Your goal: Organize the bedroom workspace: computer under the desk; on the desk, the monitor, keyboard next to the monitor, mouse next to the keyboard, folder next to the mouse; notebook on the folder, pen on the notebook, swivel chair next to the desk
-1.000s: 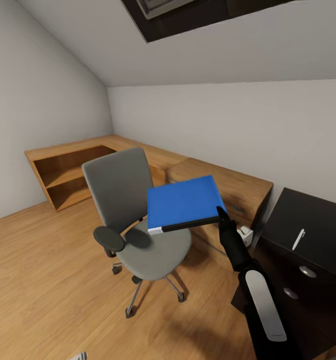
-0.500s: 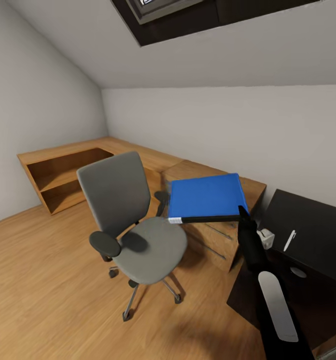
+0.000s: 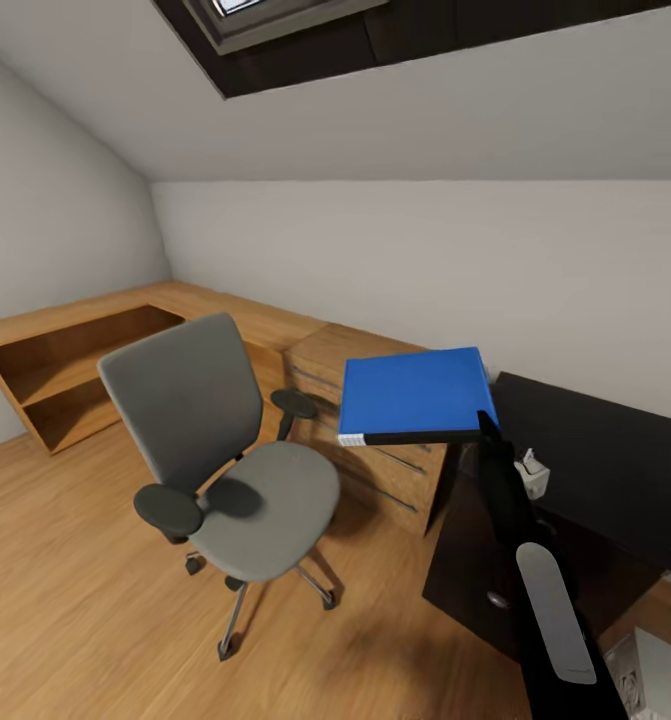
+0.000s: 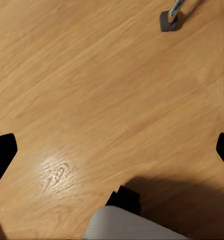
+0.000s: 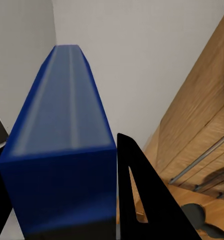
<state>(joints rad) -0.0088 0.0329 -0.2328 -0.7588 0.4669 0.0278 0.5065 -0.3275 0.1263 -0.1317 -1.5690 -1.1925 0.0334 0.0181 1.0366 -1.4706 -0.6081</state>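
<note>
Folder [image 3: 411, 393], clamped at one corner by your right gripper [image 3: 487, 425], cantilevers flat over the wooden dresser [image 3: 370, 440]; left gripper [image 4: 112, 150] spread empty; brisk swing toward the desk [image 3: 615, 460] could lever it loose.

A black right arm [image 3: 535, 600] with a long rounded silver-grey panel is seen at the head view's lower right, tapering to a slim black gripper [image 3: 487, 425]. Flat black pointed fingers [image 5: 142, 200], one slotted, are shown in the right wrist view.

swivel chair [image 3: 230, 455] left of dresser [image 3: 375, 450], desk [image 3: 595, 470] right
</note>
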